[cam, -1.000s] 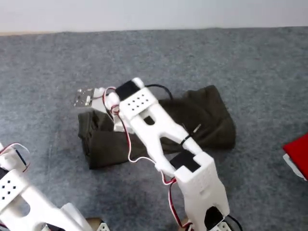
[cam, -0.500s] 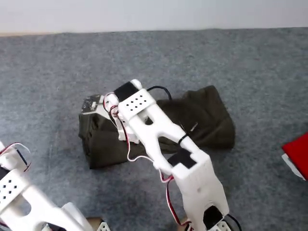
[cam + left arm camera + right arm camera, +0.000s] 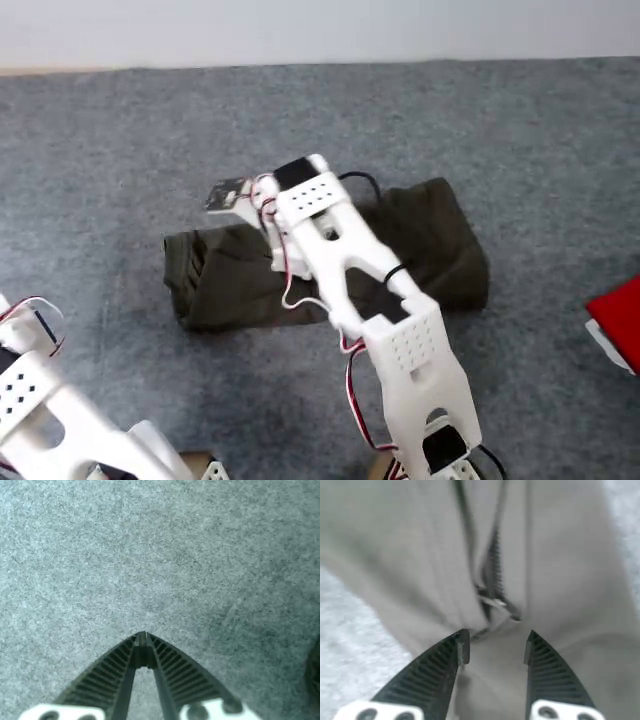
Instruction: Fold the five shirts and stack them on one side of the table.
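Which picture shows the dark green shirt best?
The high view: the whole folded shirt lies on the grey table, an arm crossing its middle. The right wrist view sees a close patch of its folds beyond open fingers. The left wrist view faces the table.

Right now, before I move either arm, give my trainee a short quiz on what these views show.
1. True or false: the left gripper is shut and hangs over bare grey table.
2. Pick one: the right gripper, over the dark olive shirt, has its fingers A) open, B) shut on the cloth, C) shut on nothing.
3. Fill in: the item at the high view's right edge is coloured ___.
Key: 1 true; 2 A; 3 red.
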{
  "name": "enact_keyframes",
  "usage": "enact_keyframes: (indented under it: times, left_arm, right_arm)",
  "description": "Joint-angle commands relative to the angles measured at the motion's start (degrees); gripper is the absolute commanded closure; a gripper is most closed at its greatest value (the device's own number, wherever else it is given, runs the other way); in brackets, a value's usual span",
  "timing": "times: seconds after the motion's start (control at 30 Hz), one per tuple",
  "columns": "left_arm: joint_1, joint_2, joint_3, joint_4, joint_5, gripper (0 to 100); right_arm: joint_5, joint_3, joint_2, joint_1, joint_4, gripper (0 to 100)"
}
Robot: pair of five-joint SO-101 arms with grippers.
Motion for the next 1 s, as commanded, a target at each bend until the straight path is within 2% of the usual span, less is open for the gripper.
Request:
enact_keyframes:
  times: [0.0,0.17,0.27,0.53,0.7,0.87,0.97]
  left_arm:
    - [0.4,-1.6,-0.2,-0.8,0.2,100]
    - [0.4,-1.7,-1.7,0.7,0.2,100]
    - [2.2,-1.7,-4.8,4.8,0.2,100]
    - [12.6,-1.7,-16.0,17.8,0.2,100]
    - [14.2,-1.6,-21.8,19.1,-0.4,100]
    - [14.2,-1.3,-23.5,19.2,-3.4,100]
    - [14.2,-1.3,-22.7,20.0,-5.6,100]
  right_arm:
    - [-0.8,-2.9,-7.8,-3.4,2.2,80.9]
    - [-3.5,-2.9,-13.1,-4.4,3.6,80.9]
    - [-6.3,-2.9,-15.4,-2.6,5.8,80.9]
    - [-17.3,-2.8,-18.5,9.7,8.7,80.9]
    - [-20.0,-2.7,-18.9,18.8,8.7,80.5]
    - [-20.4,-2.7,-15.6,23.9,8.3,78.0]
    - [-23.6,-3.0,-13.1,25.9,7.0,75.1]
